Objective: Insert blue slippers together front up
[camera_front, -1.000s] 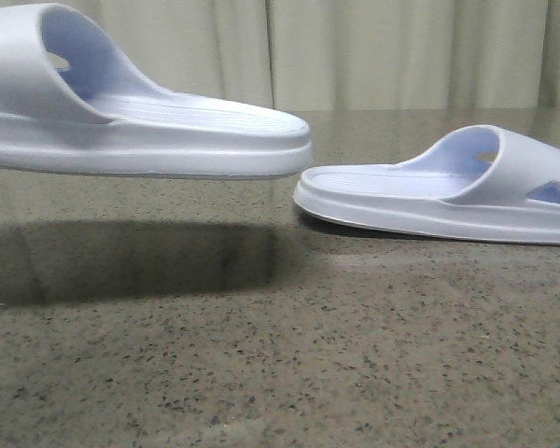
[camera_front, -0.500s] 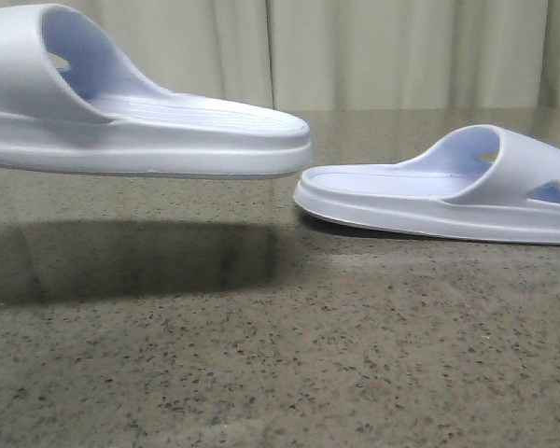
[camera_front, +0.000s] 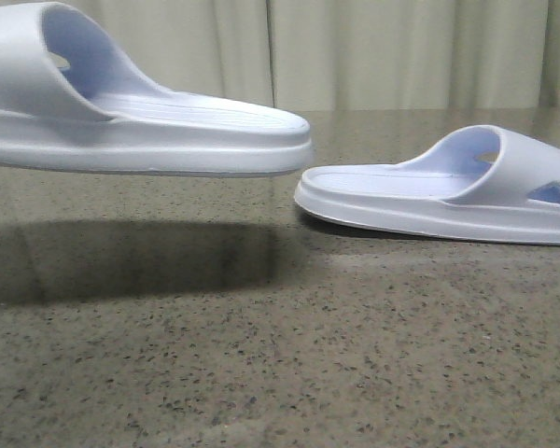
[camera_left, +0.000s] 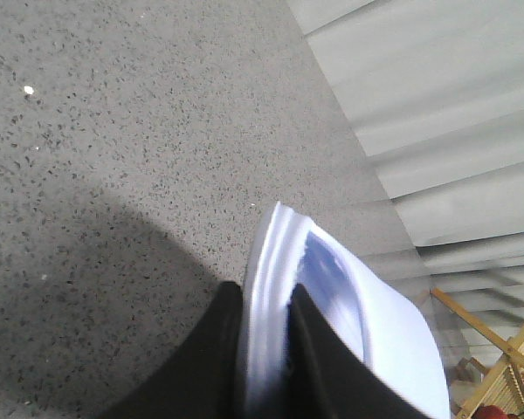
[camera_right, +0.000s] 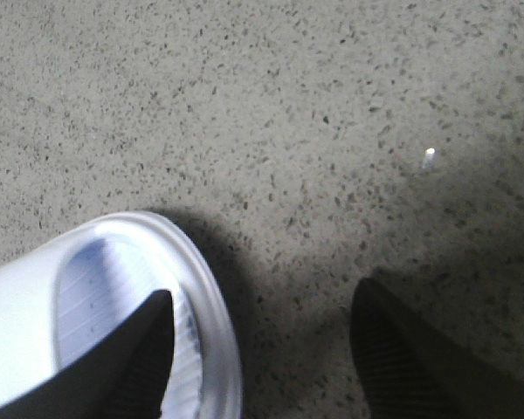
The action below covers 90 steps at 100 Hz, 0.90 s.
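Blue slippers [camera_front: 140,121] heel-to-heel along one line; left gripper [camera_left: 266,345] clamping one, right gripper [camera_right: 262,349] apart.

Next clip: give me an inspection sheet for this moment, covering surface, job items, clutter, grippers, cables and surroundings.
Surface: speckled stone table, bare in front.
Job's things: left slipper held above the table, shadow beneath; right slipper lying flat on the table, heel toward the other.
Clutter: nothing seen.
Grippers: left gripper shut on the left slipper's sole edge; right gripper open, one finger over the right slipper's footbed.
Cables: nothing seen.
Surroundings: pale curtain behind.
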Tool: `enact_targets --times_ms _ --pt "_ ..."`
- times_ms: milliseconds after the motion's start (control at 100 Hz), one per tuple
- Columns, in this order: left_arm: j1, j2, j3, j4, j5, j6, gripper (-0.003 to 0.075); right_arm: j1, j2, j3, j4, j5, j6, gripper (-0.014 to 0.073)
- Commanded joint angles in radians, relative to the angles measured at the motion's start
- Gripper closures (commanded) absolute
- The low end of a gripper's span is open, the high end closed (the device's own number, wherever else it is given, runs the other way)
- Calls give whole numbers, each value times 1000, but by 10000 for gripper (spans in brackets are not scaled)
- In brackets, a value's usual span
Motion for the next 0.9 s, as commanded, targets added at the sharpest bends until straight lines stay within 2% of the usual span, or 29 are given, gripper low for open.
enact_targets --times_ms 0,280,610,890 --pt "-9 -1 -27 -37 -41 1 704 -2 11 -22 27 -15 0 213" --pt "-9 -1 -27 -37 -41 1 704 6 26 -24 31 3 -2 213" --pt "-9 -1 -27 -39 -39 1 704 86 26 -24 45 -12 -2 213" --pt "-9 -1 -27 -39 -35 1 704 86 37 -24 48 -14 -2 214"
